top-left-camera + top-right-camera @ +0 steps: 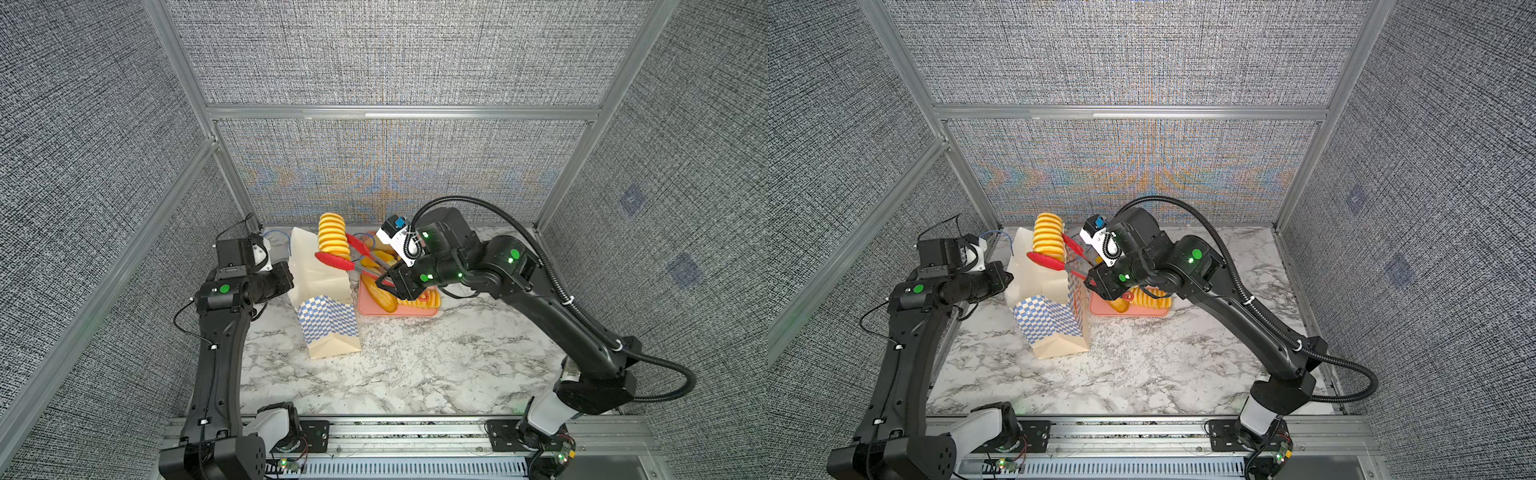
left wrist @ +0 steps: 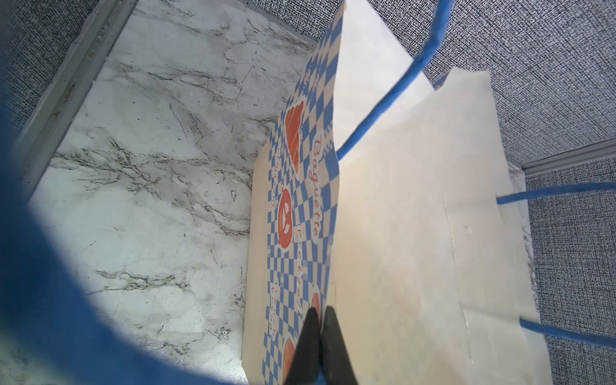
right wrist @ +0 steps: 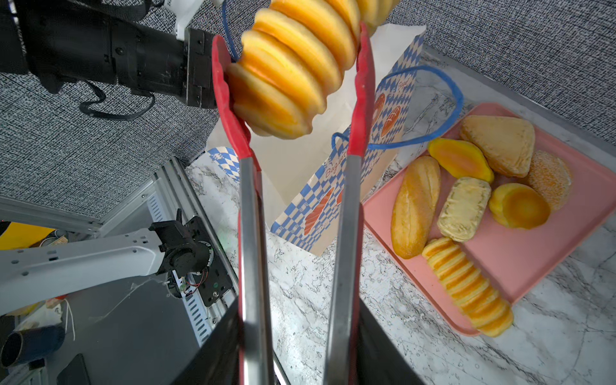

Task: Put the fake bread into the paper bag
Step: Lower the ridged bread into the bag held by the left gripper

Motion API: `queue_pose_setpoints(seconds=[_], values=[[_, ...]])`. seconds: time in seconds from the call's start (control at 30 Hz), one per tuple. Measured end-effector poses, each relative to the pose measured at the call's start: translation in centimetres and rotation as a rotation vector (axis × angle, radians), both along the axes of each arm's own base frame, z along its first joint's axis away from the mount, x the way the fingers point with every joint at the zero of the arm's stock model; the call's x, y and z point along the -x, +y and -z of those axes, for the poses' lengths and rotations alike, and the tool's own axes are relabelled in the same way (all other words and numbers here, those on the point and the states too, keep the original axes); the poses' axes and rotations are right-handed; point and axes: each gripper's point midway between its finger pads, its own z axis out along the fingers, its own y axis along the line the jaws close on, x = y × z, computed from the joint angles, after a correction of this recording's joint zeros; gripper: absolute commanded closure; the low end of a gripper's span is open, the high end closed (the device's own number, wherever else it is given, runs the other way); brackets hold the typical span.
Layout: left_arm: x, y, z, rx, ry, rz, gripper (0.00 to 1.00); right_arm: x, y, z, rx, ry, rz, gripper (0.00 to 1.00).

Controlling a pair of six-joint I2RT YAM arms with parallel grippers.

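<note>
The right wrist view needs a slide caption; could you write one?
Red tongs in the right gripper hold a ridged roll above the paper bag.

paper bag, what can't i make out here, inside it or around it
- Inside of the paper bag: both top views, hidden by its walls and the ridged roll in the red tongs.
- Bread on the pink tray: both top views, mostly covered by the right gripper.
- Left wrist view: a blurred blue shape hides much of the table.
</note>
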Motion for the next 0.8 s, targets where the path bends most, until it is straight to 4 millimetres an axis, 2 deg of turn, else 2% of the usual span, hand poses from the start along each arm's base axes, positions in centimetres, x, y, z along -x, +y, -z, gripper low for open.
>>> queue_pose_setpoints(seconds=[0.2, 0.57, 0.8], values=[[0.0, 0.0, 0.1, 0.001, 0.001, 0.001, 1.0, -0.1, 1.0, 0.6, 0.022, -0.014, -0.024, 0.52], [0.2, -0.1, 0.3, 0.002, 0.007, 0.001, 1.0, -0.2, 2.2, 3.9, 0.111, 0.024, -0.054, 0.52], [0.2, 0.0, 0.4, 0.002, 0.007, 0.001, 1.0, 0.1, 2.7, 4.4, 0.131, 0.018, -0.077, 0.52]])
